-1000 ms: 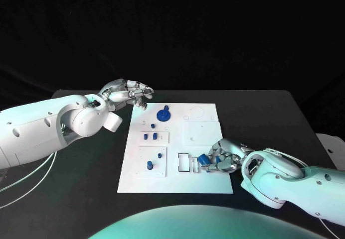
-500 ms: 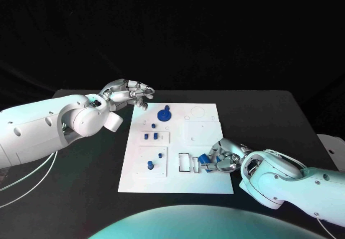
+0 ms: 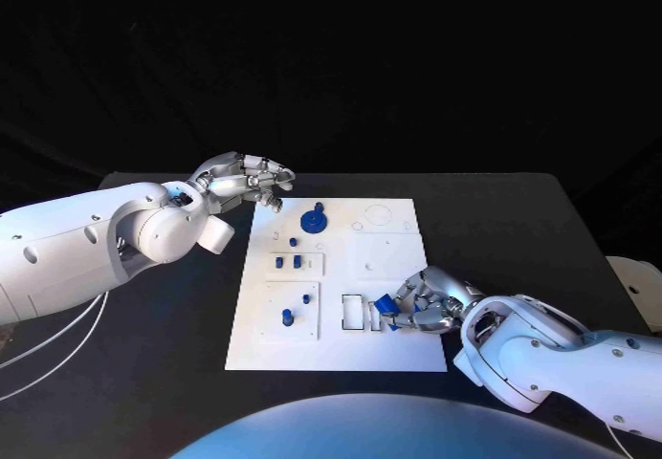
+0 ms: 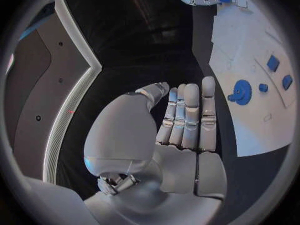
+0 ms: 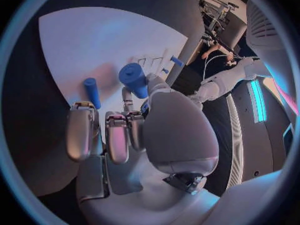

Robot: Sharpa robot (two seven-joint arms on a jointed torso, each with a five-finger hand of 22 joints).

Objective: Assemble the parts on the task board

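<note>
Right hand (image 3: 428,304) has its fingers (image 5: 119,135) curled in close together, thumb and a finger pinching a short blue cylinder (image 5: 134,79), hollow at its end; it sits over the near right part of the white board (image 3: 393,349), just beside the small rectangular slots (image 3: 356,312). A second, thinner blue peg (image 5: 91,92) stands upright on the board close by the fingertips. Judging by look alone: the cylinder is small, stiff plastic, light, smooth and likely slippery, so a pinch across its round sides near the middle seems the safest hold, leaving the end free to go down into a seat. Not fragile, I'd guess, but easy to tip or roll if let go askew. Left hand (image 3: 249,179) hangs off the far left corner of the board, holding nothing; from its wrist the fingers (image 4: 190,115) lie straight and pressed side by side. Farther out on the board: a round blue disc with a knob (image 3: 316,221) at the far end, two small blue blocks (image 3: 287,259) mid-left, little blue pegs (image 3: 289,316) in the near-left panel. No brand, label or readable writing on anything here.
</note>
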